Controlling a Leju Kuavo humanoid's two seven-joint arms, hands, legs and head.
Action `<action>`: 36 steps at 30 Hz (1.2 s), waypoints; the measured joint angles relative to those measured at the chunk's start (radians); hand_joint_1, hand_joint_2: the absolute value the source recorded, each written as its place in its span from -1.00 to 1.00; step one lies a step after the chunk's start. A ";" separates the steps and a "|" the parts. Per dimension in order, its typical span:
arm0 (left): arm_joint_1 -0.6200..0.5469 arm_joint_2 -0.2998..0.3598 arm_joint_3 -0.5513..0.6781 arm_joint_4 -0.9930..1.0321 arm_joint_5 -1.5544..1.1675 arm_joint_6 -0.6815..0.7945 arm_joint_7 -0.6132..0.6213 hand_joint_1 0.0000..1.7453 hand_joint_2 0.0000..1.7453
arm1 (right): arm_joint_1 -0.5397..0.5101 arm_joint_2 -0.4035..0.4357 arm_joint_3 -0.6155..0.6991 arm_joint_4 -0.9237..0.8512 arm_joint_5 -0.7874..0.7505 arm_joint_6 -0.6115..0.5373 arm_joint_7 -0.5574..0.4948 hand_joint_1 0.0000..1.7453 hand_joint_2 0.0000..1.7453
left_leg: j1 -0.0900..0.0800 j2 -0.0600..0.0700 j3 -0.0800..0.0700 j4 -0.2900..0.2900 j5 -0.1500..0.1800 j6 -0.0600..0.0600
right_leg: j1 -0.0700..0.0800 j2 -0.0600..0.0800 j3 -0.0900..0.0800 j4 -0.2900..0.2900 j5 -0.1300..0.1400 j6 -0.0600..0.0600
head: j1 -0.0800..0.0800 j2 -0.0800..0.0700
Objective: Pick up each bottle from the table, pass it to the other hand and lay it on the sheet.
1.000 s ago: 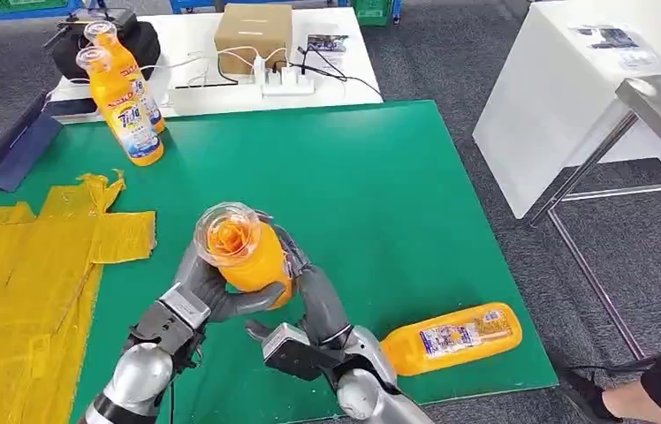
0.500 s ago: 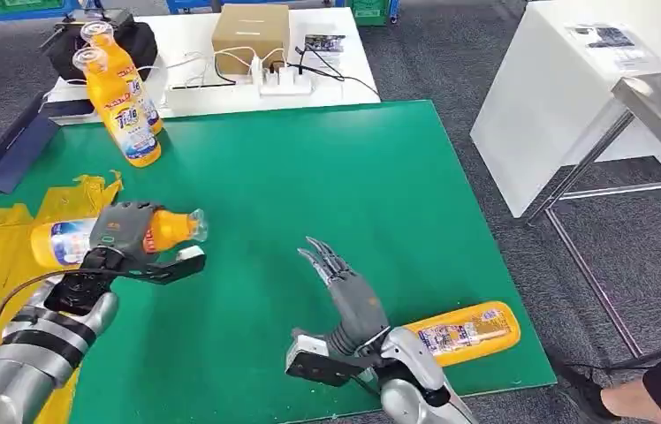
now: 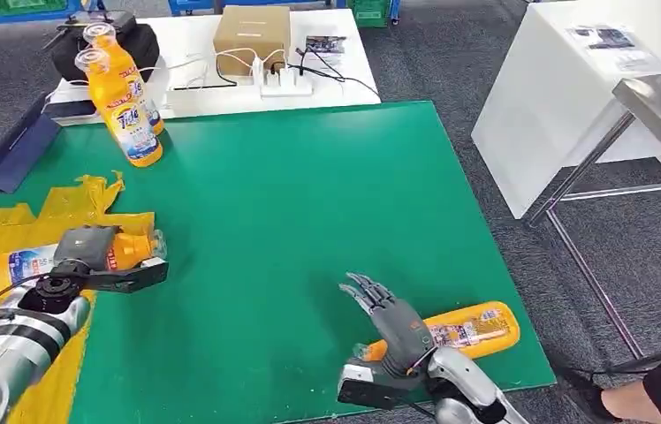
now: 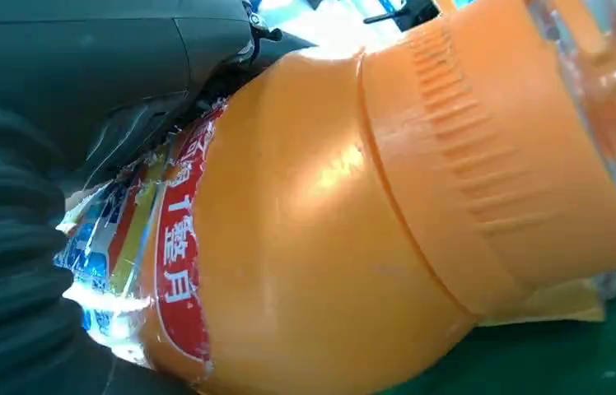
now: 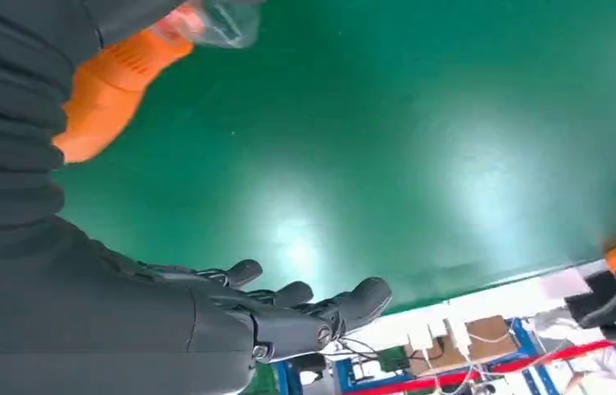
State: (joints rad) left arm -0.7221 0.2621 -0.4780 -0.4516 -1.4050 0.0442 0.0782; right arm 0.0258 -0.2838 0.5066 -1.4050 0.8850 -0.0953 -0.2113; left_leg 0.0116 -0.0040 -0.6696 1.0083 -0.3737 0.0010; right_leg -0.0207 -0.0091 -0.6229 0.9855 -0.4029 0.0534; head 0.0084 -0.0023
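My left hand (image 3: pixel 88 256) grips an orange bottle (image 3: pixel 31 261) lying sideways over the yellow sheet (image 3: pixel 18 291) at the table's left side, cap toward the green mat. In the left wrist view the bottle (image 4: pixel 354 214) sits close against my left hand (image 4: pixel 33 206). My right hand (image 3: pixel 393 322) is open above the green mat near the front edge, fingers spread, over the neck end of a second orange bottle (image 3: pixel 473 327) lying on its side. The right wrist view shows my right hand (image 5: pixel 231 317) empty, with that bottle's neck (image 5: pixel 115 82) beside it. Two more orange bottles (image 3: pixel 124 106) stand upright at the back left.
The green mat (image 3: pixel 309 194) covers the table. Behind it a white table (image 3: pixel 203 62) carries a cardboard box (image 3: pixel 252 35), a power strip with cables (image 3: pixel 287 79) and a black bag (image 3: pixel 71 44). A white table (image 3: pixel 574 97) and a metal frame (image 3: pixel 627 168) stand to the right.
My left hand has carried the bottle leftward and down onto the yellow sheet. My right hand, having let go of it a second ago, has drawn back toward the front edge over the lying bottle.
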 measured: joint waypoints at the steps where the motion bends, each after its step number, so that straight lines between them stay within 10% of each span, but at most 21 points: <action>1: 0.000 0.000 0.000 0.005 0.004 -0.001 0.000 -1.00 1.00 | 0.005 -0.006 -0.003 -0.002 -0.003 0.003 0.006 -1.00 1.00 | 0.000 0.000 0.001 0.000 0.000 0.000 | 0.000 0.000 0.001 0.000 0.000 0.000 | 0.000 0.000; 36: 0.204 -0.115 0.209 -0.185 0.034 0.297 -0.030 -1.00 1.00 | 0.295 -0.325 -0.307 -0.215 0.001 0.010 0.194 -1.00 1.00 | -0.001 -0.004 0.000 0.000 -0.001 0.003 | -0.002 -0.002 0.003 -0.001 -0.001 0.002 | 0.000 0.000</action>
State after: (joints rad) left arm -0.5183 0.1469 -0.2686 -0.6363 -1.3710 0.3410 0.0481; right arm 0.3213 -0.6092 0.1999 -1.6201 0.8861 -0.0855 -0.0175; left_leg 0.0108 -0.0077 -0.6692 1.0084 -0.3744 0.0036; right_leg -0.0228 -0.0108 -0.6204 0.9846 -0.4041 0.0549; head 0.0084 -0.0023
